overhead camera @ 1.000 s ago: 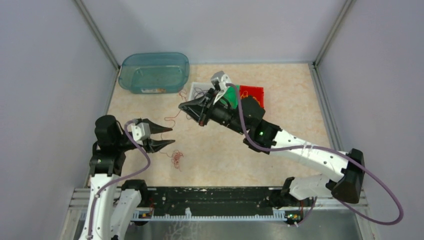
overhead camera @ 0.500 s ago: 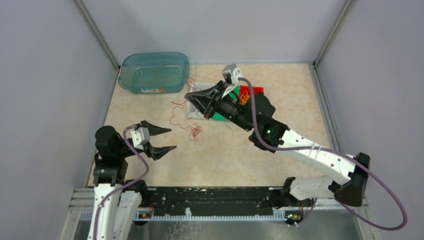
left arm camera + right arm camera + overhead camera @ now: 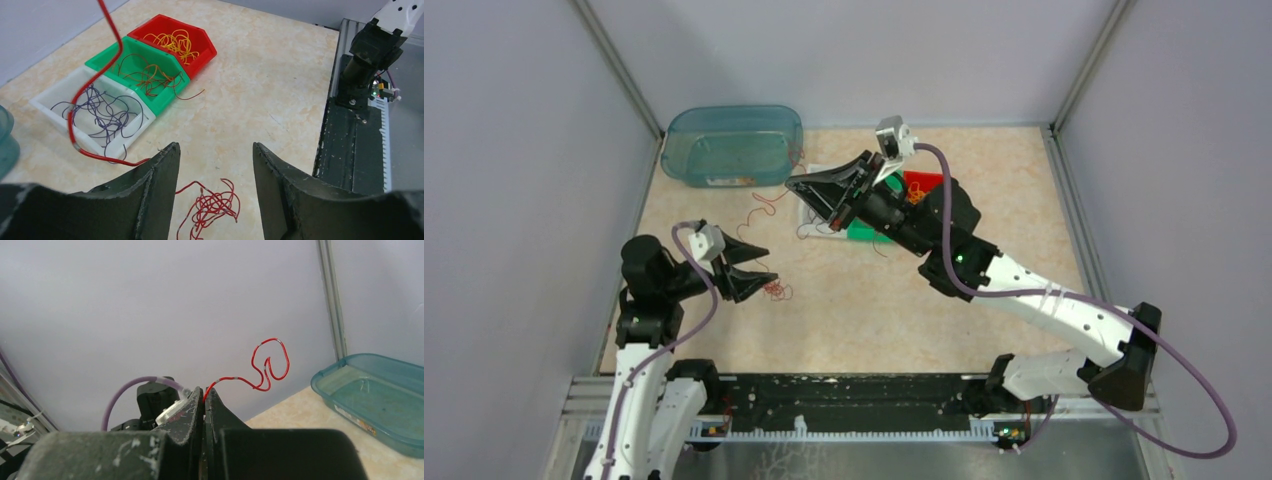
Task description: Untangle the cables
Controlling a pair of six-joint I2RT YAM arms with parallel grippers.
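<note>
My right gripper [image 3: 790,185] is shut on one thin red cable [image 3: 270,365] and holds it high near the white bin [image 3: 810,216]. In the right wrist view its jaws [image 3: 204,391] pinch the cable near its end. The strand [image 3: 112,37] hangs down and runs behind my left finger. A small red cable tangle [image 3: 776,290] hangs above the table. In the left wrist view this tangle [image 3: 212,207] sits just below and between my open left gripper [image 3: 215,150]. My left gripper [image 3: 770,264] is empty.
Three bins stand in a row: white [image 3: 50,95] with dark purple wires, green [image 3: 131,47] with dark red wires, red [image 3: 202,42] with yellow wires. A teal tub [image 3: 734,145] stands at the back left. The arm rail [image 3: 355,145] is at the near edge.
My right gripper has moved up and back with the red cable. The red tangle has swung in the air. My left gripper has turned a little near the tangle.
</note>
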